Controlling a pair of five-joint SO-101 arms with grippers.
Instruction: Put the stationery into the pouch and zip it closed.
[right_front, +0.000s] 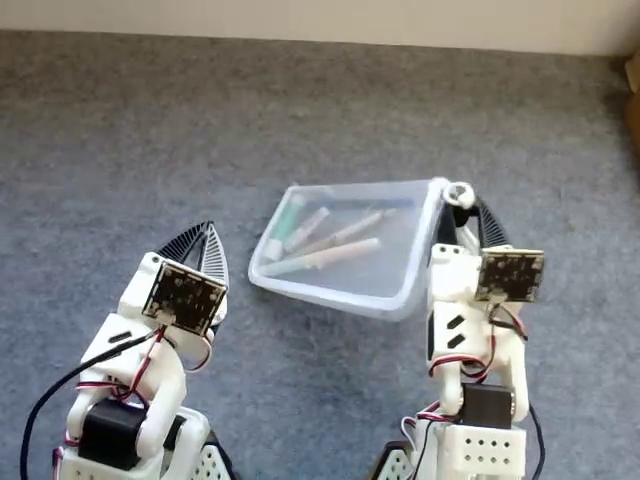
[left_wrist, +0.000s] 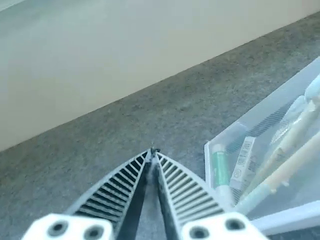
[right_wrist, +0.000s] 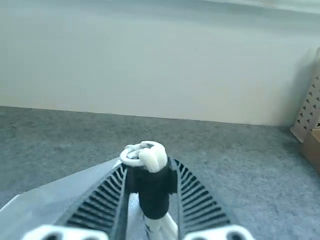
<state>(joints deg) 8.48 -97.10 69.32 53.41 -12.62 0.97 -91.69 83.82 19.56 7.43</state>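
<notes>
The light in here is soft and even, like daylight, with no hard beam anywhere. The pouch (right_front: 395, 268) throws only a thin, faint shadow on the carpet (right_front: 150, 130) along its edge nearest the arms. A milky sheen lies over its clear plastic, paling the pens (right_front: 330, 250) inside. Its white zipper pull (right_wrist: 145, 155) is the brightest spot. The wall (right_wrist: 150, 60) beyond the pouch is flatly lit.

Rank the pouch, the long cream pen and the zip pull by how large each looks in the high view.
1. pouch: by far the largest.
2. long cream pen: lies inside the pouch and spans about half its width.
3. zip pull: a small white ring at the pouch's corner, clearly the smallest.
</notes>
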